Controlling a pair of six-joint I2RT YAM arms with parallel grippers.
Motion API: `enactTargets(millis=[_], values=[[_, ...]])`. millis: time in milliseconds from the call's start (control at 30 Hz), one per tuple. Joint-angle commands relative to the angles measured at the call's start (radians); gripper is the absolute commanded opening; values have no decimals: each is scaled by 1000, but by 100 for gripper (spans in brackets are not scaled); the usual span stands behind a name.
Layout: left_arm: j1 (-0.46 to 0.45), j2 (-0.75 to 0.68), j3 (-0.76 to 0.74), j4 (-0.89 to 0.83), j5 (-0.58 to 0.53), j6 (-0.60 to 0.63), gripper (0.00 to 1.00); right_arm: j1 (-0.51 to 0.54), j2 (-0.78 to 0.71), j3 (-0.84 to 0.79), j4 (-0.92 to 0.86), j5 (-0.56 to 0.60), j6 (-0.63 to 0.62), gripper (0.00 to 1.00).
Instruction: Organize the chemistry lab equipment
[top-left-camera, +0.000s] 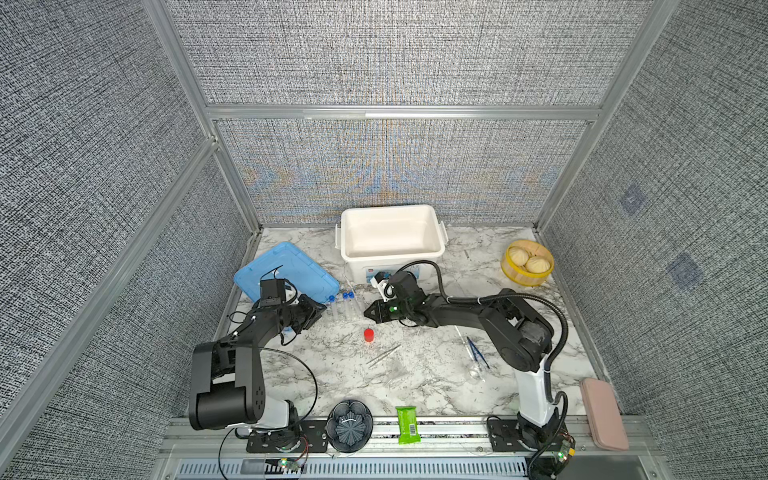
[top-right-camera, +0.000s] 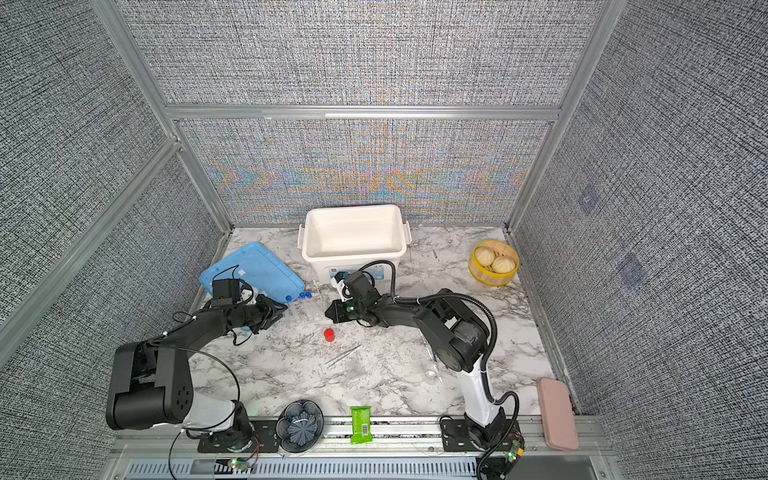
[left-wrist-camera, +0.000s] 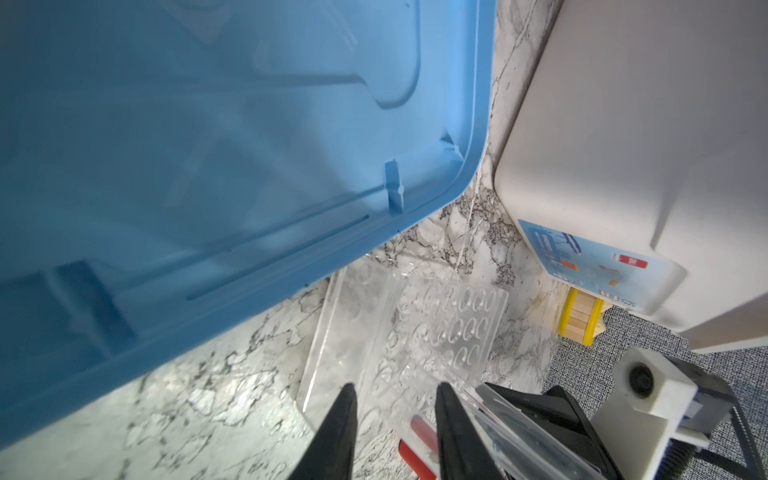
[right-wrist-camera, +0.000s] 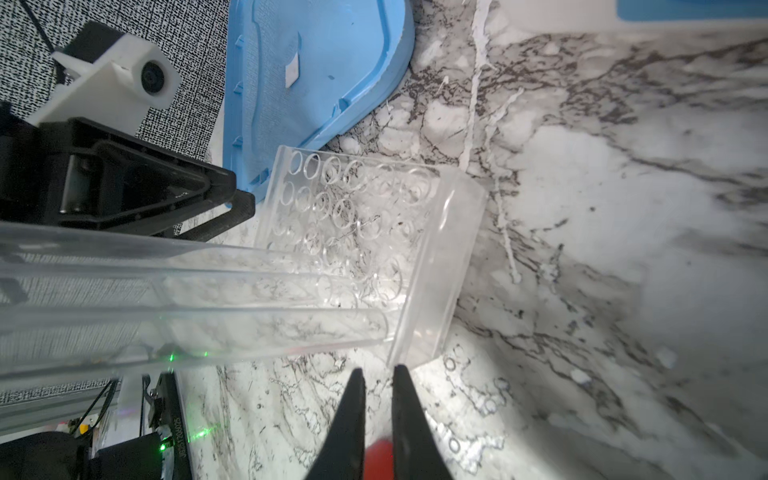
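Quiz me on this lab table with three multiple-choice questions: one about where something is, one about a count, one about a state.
1. The blue lid lies:
A. on the table, left of the bin
B. atop the bin
C. lifted in the air

2. The blue-capped tubes number:
A. two
B. five
C. three

3. The bin is:
A. tipped on its side
B. upright and open
C. shut

Answers:
1 A, in both top views the lid rests on the marble beside the bin.
2 C, three blue caps show in both top views.
3 B, its white inside is visible from above.
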Motion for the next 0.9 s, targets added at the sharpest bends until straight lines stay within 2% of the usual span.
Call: enactTargets(millis=[0,133,233,500,867], values=[[1,-1,7,-7,-8,20,34,-1,-36,-19,2,47,-30,18],[0,10,14,-14,-21,27,34,-2,-87,-28,-28,88,-116,31],[-1,36,26,-8,-24,30,33,-5,-94,-21,-29,89,-160,35],[-11,79,48,-2,-20,44,28,-19,-12,57,-51,112,-86,33],[-33,129,80,-11,-18,70,21,0,82,110,-16,154,18,25]])
